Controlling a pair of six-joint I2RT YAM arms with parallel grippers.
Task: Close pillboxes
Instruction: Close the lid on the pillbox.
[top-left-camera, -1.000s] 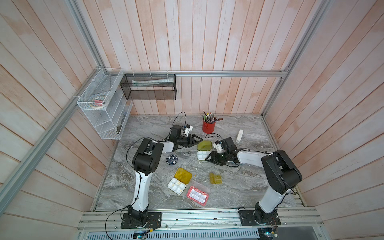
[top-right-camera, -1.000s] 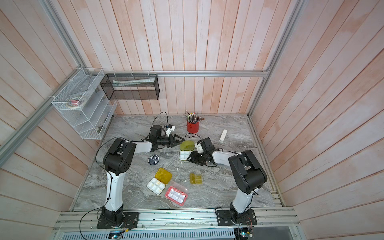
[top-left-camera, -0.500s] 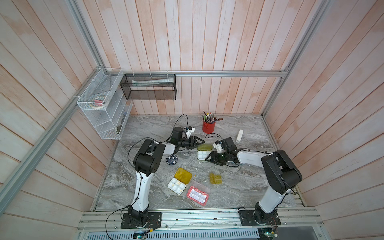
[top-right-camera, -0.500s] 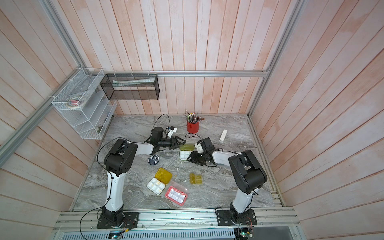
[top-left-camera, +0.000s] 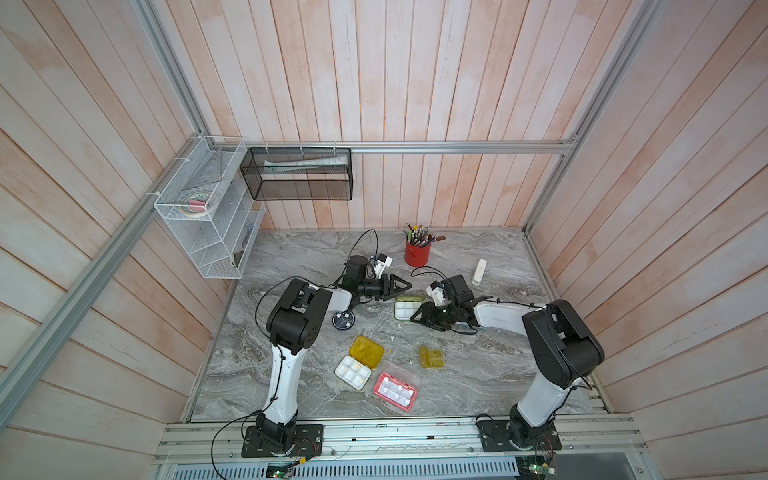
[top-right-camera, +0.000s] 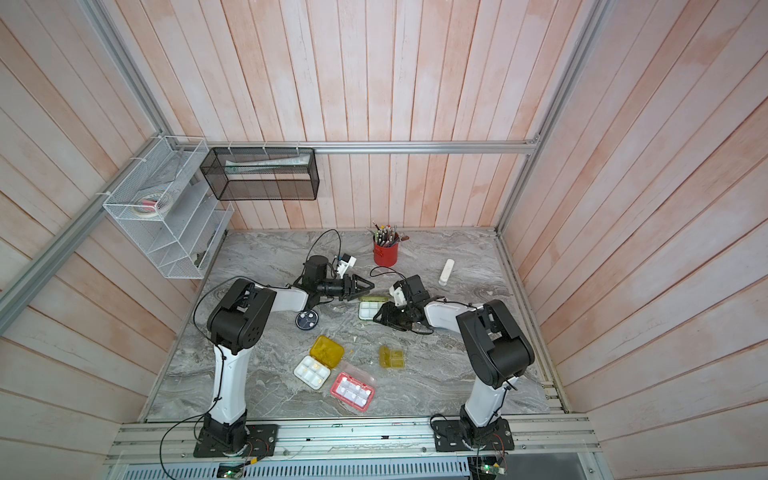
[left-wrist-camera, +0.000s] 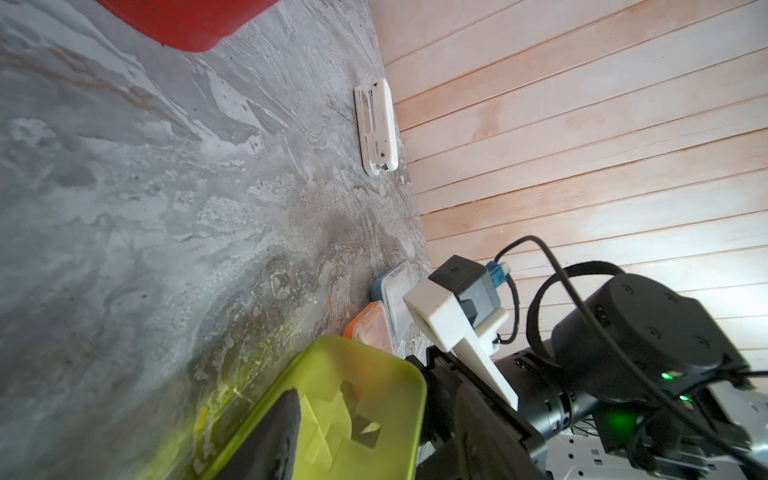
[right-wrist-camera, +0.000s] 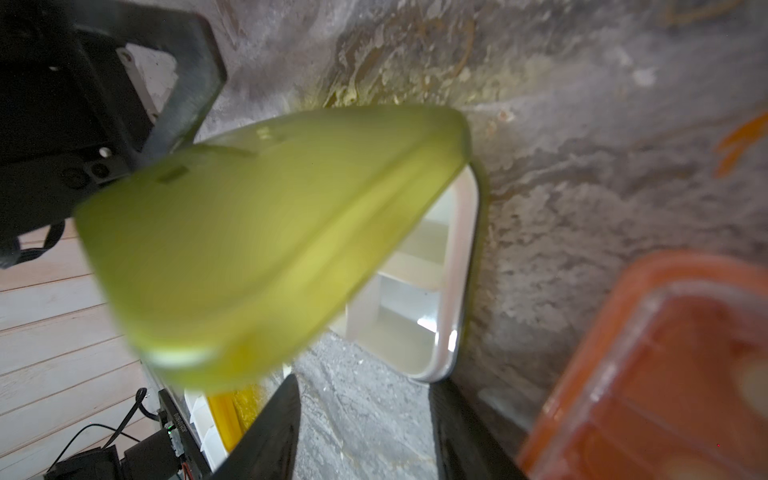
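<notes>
Left gripper (top-left-camera: 405, 286), fingers apart, is touching the lime-green plastic pillbox's (top-left-camera: 406, 308) half-raised lid at frame centre; right gripper (top-left-camera: 417, 318), fingers likewise apart, is hovering alongside.

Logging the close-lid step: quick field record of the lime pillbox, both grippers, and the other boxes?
lime pillbox: lid half raised, not shut
left gripper: fingers open, at the lid
right gripper: fingers open, empty, facing the lime pillbox
yellow pillbox: open
pink-red pillbox: open
orange pillbox: beside right gripper, lid state unclear
</notes>
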